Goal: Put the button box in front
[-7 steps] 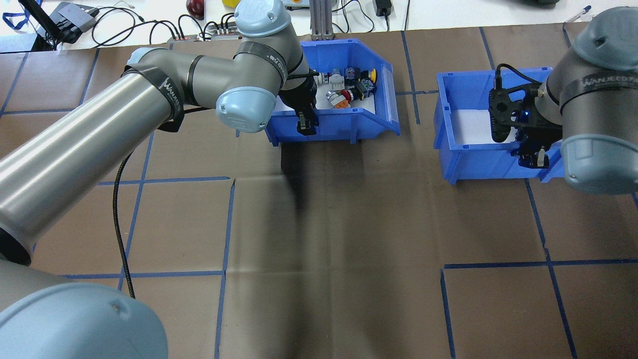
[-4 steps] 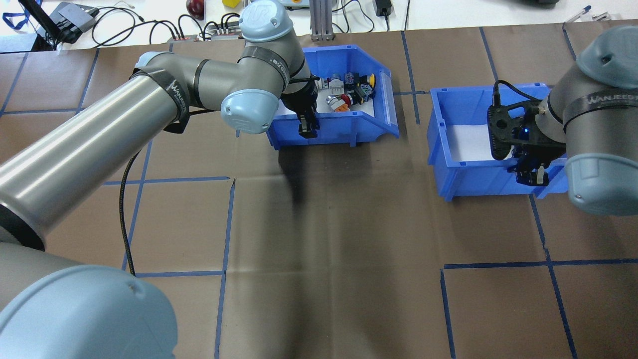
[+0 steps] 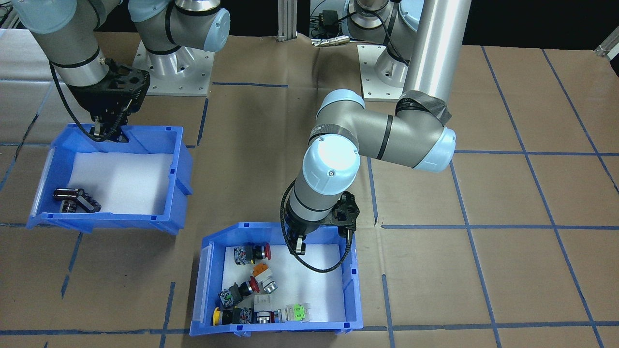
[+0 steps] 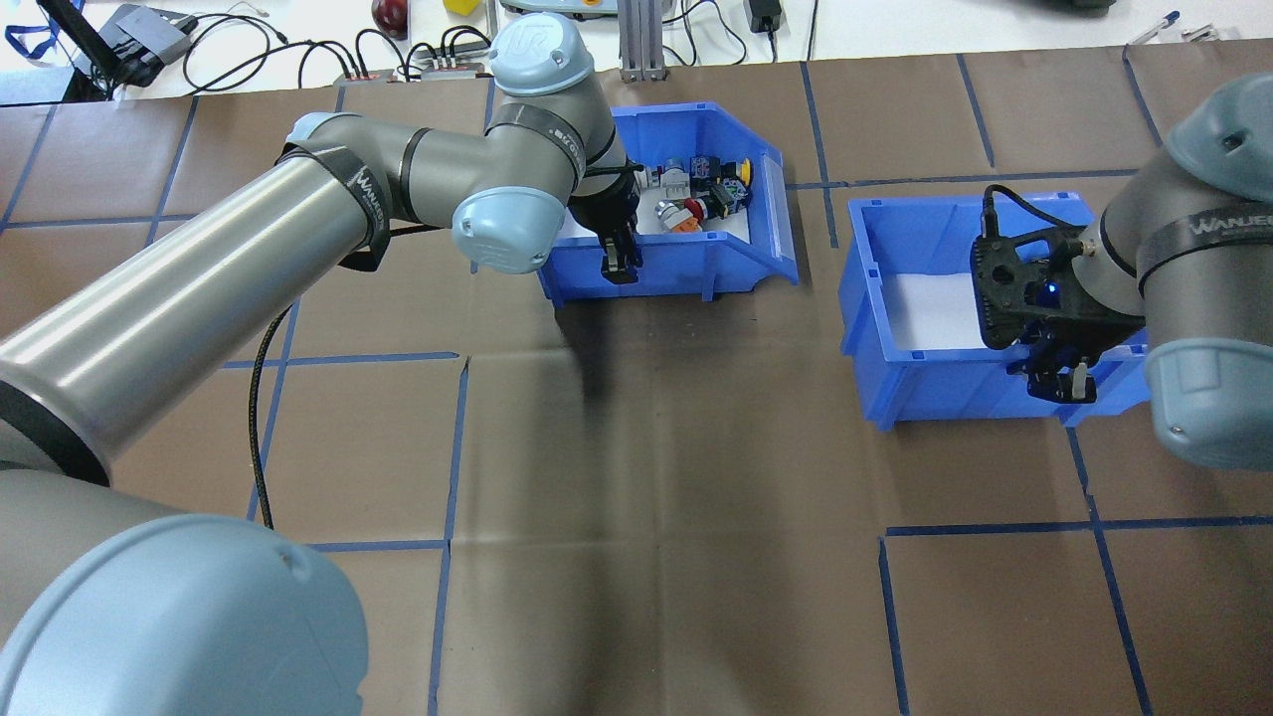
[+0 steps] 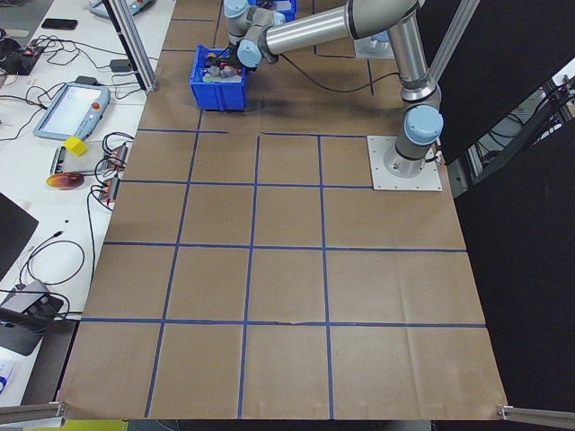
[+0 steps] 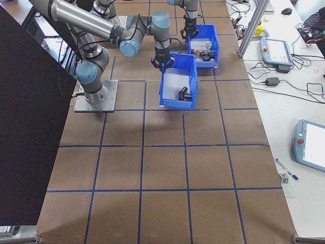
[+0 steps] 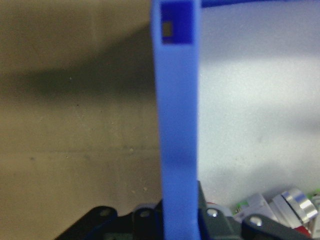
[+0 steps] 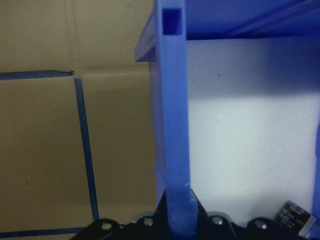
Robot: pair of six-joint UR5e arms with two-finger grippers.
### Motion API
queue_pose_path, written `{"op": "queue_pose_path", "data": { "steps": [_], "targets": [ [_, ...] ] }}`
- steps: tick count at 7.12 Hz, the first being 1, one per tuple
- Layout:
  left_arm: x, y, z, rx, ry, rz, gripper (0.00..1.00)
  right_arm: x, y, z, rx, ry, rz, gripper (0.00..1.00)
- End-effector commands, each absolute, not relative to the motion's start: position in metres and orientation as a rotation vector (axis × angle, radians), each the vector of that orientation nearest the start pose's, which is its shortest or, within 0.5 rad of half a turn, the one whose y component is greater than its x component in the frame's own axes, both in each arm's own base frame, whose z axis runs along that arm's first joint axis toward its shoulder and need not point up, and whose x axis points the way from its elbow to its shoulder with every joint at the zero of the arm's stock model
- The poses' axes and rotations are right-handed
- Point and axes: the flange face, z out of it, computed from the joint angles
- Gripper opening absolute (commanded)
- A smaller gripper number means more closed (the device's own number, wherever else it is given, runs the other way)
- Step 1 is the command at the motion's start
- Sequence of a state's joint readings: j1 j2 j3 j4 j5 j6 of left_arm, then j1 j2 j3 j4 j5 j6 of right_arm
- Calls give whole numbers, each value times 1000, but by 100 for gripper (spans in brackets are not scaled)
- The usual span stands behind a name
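The button box (image 4: 676,267) is a blue bin with a white foam floor and several coloured push-buttons (image 4: 699,194). It sits at the far middle of the table. My left gripper (image 4: 619,261) is shut on its robot-side wall (image 7: 177,125), also seen from the front (image 3: 300,244) on the box (image 3: 203,290). My right gripper (image 4: 1064,383) is shut on the robot-side wall (image 8: 174,125) of a second blue bin (image 4: 935,388). That bin (image 3: 106,221) holds dark cylinders (image 3: 75,199).
Brown paper with a blue tape grid covers the table. A white bench with cables and devices (image 4: 149,40) and an aluminium post (image 4: 636,40) run along the far edge. Both arm bases (image 3: 174,63) stand behind the bins.
The right gripper has drawn the second bin toward the robot and a little left. The button box has shifted only slightly toward the robot with the left gripper still on its wall.
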State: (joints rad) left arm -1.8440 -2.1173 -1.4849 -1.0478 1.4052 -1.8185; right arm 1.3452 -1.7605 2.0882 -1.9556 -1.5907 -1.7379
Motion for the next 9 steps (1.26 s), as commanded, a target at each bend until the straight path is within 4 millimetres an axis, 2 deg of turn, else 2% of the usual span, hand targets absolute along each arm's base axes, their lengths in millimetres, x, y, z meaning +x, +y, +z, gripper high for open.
{"op": "queue_pose_path", "data": {
  "steps": [1,2,3,4,6,7,8,9],
  "targets": [
    [-328,-612,259,-2280,2349,184,9,44,-401,353,-2186,2322,-15,8],
    [-328,-613,260,-2281,2347,176,17,45,-395,353,-2188,2324,-19,8],
    [-327,-614,262,-2284,2346,169,49,46,-392,354,-2190,2326,-19,8],
    [-327,-614,264,-2287,2350,168,68,46,-392,354,-2190,2326,-19,8],
    [-320,-613,283,-2301,2352,138,95,49,-379,348,-2180,2322,-8,8],
    [-316,-611,299,-2289,2373,133,95,55,-359,345,-2177,2333,-19,8],
    [-302,-601,332,-2185,2462,122,95,60,-341,342,-2176,2343,-30,8],
    [-266,-593,365,-1995,2577,128,95,67,-324,335,-2114,2379,-34,8]
  ]
}}
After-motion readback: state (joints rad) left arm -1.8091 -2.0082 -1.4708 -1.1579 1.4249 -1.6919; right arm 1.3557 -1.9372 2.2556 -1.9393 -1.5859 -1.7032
